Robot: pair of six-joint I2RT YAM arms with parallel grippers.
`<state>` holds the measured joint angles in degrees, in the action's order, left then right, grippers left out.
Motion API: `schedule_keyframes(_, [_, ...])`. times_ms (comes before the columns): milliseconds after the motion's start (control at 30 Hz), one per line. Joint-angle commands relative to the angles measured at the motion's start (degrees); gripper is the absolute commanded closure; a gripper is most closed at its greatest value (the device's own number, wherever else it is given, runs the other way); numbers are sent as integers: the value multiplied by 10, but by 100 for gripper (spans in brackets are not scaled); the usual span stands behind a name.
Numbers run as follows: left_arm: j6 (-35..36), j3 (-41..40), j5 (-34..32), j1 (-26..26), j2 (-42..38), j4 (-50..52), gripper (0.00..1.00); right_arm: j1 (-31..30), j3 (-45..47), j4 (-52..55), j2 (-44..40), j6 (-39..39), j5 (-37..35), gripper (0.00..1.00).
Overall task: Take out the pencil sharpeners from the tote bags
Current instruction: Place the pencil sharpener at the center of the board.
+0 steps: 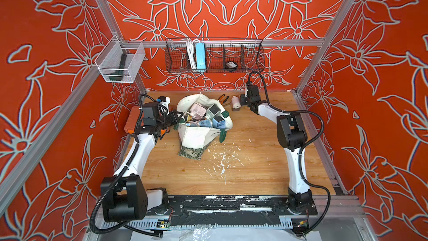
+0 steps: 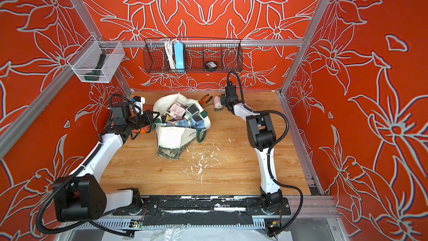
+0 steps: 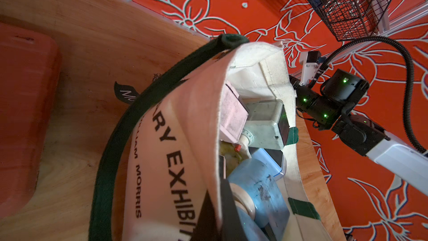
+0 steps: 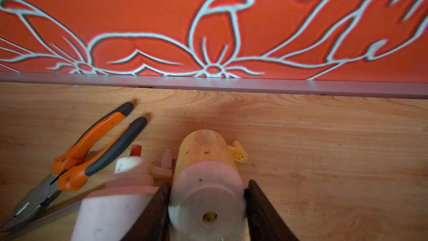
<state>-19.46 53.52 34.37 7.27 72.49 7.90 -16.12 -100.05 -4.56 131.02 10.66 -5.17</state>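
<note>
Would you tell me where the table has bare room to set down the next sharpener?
Bare: the table's front half between both arms, flecked with paint only, and the strip between bag and right arm. Crowded: the far edge, with pliers and sharpeners, one in the right gripper; the case fills the left.

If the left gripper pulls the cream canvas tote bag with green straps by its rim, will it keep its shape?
Probably not: the cream canvas tote bag sags and creases. Full of pastel plastic pencil sharpeners, it is likely heavy, so the rim in the left gripper may stretch before the bag slides.
</note>
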Motion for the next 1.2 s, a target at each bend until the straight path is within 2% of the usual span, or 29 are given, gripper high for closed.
schedule_keyframes(0, [8, 18, 25, -7, -6, -20, 100, -6, 8, -17, -23, -6, 5, 82])
schedule_keyframes(400, [8, 18, 27, -9, -5, -20, 100, -6, 11, -30, -43, -21, -4, 81])
schedule_keyframes(733, [9, 18, 26, -8, -8, -21, 100, -10, 15, -41, -24, -37, 2, 80])
schedule_keyframes(800, [8, 17, 25, -8, -8, -22, 100, -11, 26, -45, -27, -38, 2, 78])
schedule_keyframes(1033, [7, 17, 26, -8, -7, -22, 100, -11, 41, -46, -41, -46, 2, 55])
schedule_keyframes(1167, [7, 17, 28, -8, -6, -21, 100, -11, 53, -45, -65, -45, 5, 49])
